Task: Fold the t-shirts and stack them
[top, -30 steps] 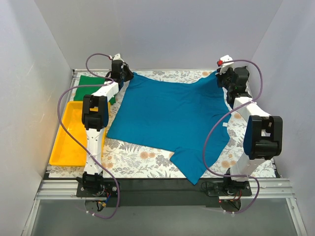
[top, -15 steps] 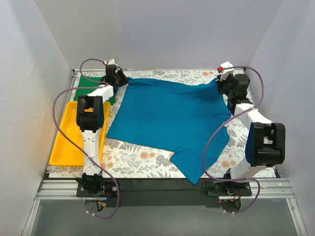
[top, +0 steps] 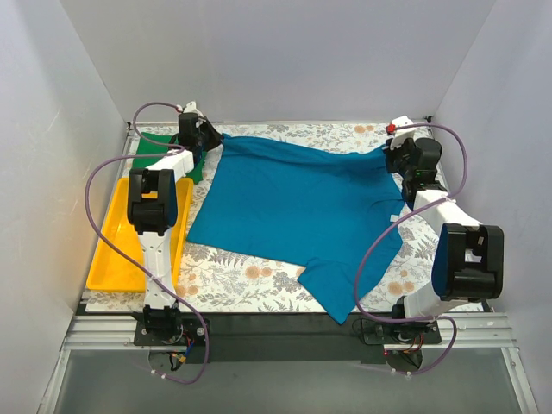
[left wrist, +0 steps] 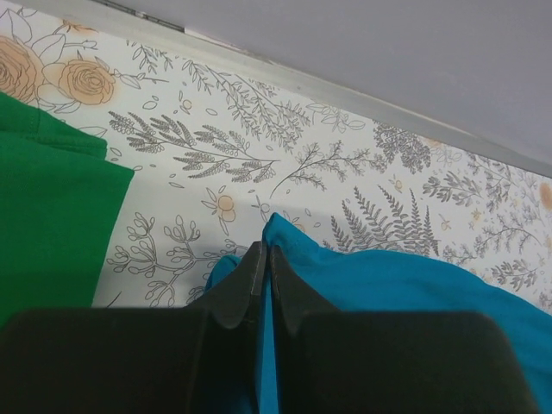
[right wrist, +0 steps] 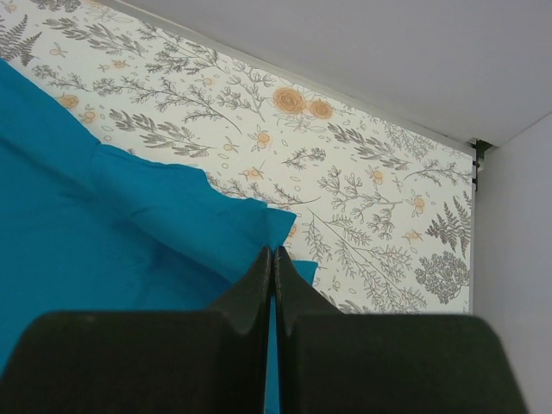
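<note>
The left pincer [left wrist: 265, 252] and right pincer [right wrist: 272, 254] are each fully closed on a far corner of the teal-blue cotton short-sleeved t-shirt [top: 293, 207], which lies spread across the floral-patterned worktop [top: 233, 278], with the bright green cotton t-shirt [left wrist: 52, 216] at the far-left corner.

1. The teal-blue cloth t-shirt [top: 293, 198] looks soft, matt and lightly wrinkled.
2. The bright green cloth t-shirt [left wrist: 52, 216], far left, is matt.
3. The yellow plastic tray [top: 112, 250] is smooth and slightly glossy.
4. The floral-printed table cover [top: 233, 276] is matt.
5. The near silver metal rail [top: 99, 332] has a dull sheen.
</note>
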### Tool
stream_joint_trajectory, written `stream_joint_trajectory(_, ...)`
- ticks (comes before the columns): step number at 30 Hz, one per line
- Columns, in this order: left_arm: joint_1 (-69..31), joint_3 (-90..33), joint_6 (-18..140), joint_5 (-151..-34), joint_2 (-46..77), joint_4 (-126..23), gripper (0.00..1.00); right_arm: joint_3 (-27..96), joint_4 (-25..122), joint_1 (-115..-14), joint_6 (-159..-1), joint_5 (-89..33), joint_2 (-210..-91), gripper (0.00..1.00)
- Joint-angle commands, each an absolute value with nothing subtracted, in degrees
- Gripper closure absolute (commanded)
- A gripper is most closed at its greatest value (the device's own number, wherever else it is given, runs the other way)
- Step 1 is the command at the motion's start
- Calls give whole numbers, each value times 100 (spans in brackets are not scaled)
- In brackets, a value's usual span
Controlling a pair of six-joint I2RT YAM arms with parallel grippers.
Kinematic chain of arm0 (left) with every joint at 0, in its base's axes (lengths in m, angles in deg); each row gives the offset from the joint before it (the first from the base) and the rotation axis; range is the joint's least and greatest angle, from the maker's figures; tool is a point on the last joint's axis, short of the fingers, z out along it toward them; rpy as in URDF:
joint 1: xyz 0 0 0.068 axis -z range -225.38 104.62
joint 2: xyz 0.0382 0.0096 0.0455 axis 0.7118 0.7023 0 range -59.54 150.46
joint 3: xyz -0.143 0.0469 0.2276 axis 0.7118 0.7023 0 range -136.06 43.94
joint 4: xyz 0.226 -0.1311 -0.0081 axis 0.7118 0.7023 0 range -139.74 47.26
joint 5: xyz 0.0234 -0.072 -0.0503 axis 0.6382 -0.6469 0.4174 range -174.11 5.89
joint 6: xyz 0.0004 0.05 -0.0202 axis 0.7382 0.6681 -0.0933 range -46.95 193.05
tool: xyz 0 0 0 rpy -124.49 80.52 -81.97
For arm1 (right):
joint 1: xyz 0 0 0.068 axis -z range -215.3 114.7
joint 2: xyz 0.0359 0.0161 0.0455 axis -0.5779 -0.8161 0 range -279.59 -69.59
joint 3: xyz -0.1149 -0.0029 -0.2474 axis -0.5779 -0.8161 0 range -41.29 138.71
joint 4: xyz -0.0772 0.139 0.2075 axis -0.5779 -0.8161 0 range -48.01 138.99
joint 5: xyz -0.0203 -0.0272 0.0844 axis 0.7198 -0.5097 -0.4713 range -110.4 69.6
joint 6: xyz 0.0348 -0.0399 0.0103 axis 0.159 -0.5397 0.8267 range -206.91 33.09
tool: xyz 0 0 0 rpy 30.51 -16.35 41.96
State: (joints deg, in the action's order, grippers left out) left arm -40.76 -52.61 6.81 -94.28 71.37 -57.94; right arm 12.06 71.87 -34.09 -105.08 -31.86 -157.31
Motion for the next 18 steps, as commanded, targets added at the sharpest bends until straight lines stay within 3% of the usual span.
stream_joint_trajectory(1, -4134, -5142, 819, -9553, 6588, -5870, 100, 1084, 7395, -3320, -10501, -3095, -15493, 99)
stream_joint_trajectory(18, -4196, -4474, 1012, -9703, 6087, -6046, 100, 512, 7404, -3223, -10440, -3103, -15151, 99)
